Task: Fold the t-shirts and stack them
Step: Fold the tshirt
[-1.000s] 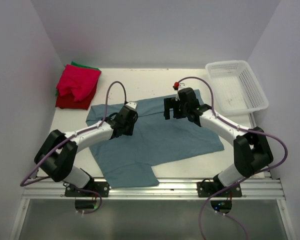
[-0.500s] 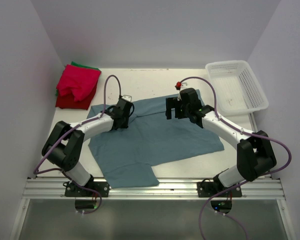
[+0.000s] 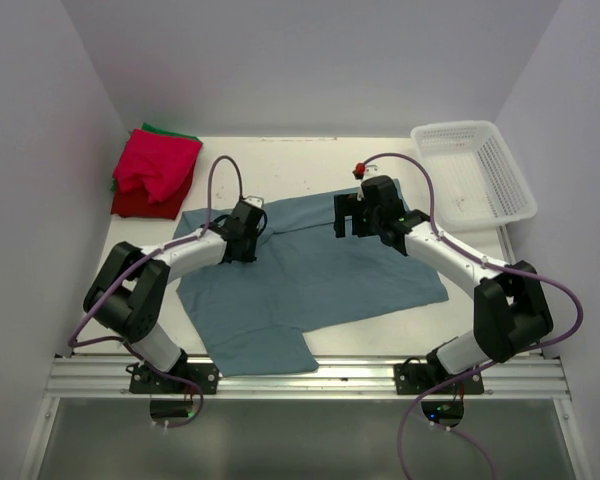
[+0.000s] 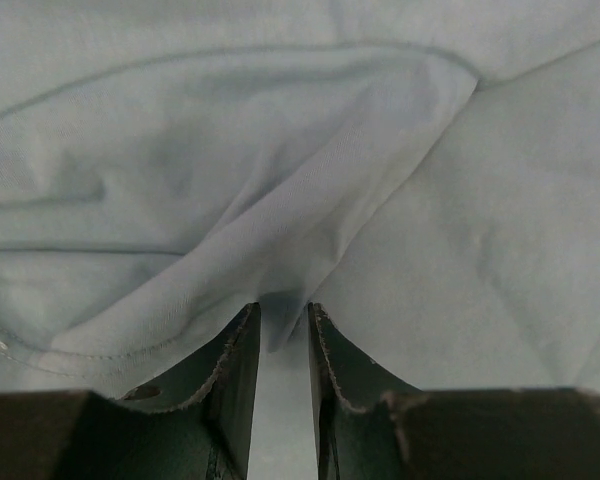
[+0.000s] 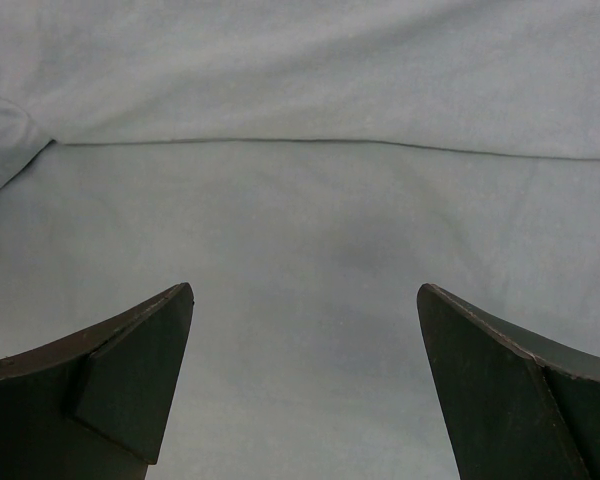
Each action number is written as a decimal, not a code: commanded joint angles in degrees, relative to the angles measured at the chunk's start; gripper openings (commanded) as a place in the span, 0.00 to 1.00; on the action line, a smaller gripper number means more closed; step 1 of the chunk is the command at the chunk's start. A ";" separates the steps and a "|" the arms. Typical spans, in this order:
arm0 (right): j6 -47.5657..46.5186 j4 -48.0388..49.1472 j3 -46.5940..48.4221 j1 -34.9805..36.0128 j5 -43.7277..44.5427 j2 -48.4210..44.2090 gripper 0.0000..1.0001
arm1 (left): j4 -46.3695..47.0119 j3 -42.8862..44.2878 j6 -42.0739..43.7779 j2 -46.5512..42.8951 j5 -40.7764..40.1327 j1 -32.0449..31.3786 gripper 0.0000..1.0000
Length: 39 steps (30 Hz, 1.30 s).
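The blue-grey t-shirt [image 3: 310, 285] lies spread out, wrinkled, with one sleeve pointing toward the arm bases. It has kept the same outline since a second ago. The left gripper [image 3: 246, 228] has moved slightly over the shirt's far left part, near the collar edge. Its jaws have drawn in and now stand narrow; the left wrist view shows the left gripper [image 4: 283, 310] with a raised ridge of the blue-grey t-shirt [image 4: 430, 200] running into the slit between the fingers, so it is closing on a fold of cloth. The right gripper [image 3: 348, 217] has crept slightly to the right; the right wrist view shows the right gripper [image 5: 305, 290] spread wide above flat blue-grey t-shirt [image 5: 310, 230], with nothing between the fingers.

Beyond the shirt's far left corner sits the stack of folded shirts, unchanged. The red t-shirts [image 3: 155, 170] are on top, the upper one rumpled, and the green t-shirt [image 3: 166, 128] shows as a thin edge at the back. Beyond the shirt's far right corner, well apart from it, the white mesh basket [image 3: 458, 126] stands where it was, its mesh floor in plain sight. Everything rests on the pale table [image 3: 300, 165]
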 commanded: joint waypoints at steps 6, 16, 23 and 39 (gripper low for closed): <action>-0.16 -0.52 -0.67 -0.70 1.22 -1.23 0.98 | -0.63 -1.49 -1.47 1.16 -0.16 -0.16 0.27; -0.25 -0.61 -1.11 -0.87 1.49 -2.02 0.97 | 0.86 -1.05 -0.94 2.83 -0.07 0.01 0.10; -0.34 -0.70 -0.93 -0.87 1.58 -1.75 0.96 | -1.07 -0.09 -1.30 0.12 -1.04 0.01 0.01; -0.51 -0.70 -0.40 -0.87 1.22 -1.58 0.96 | -6.52 3.17 -3.49 -5.69 1.95 -3.59 0.00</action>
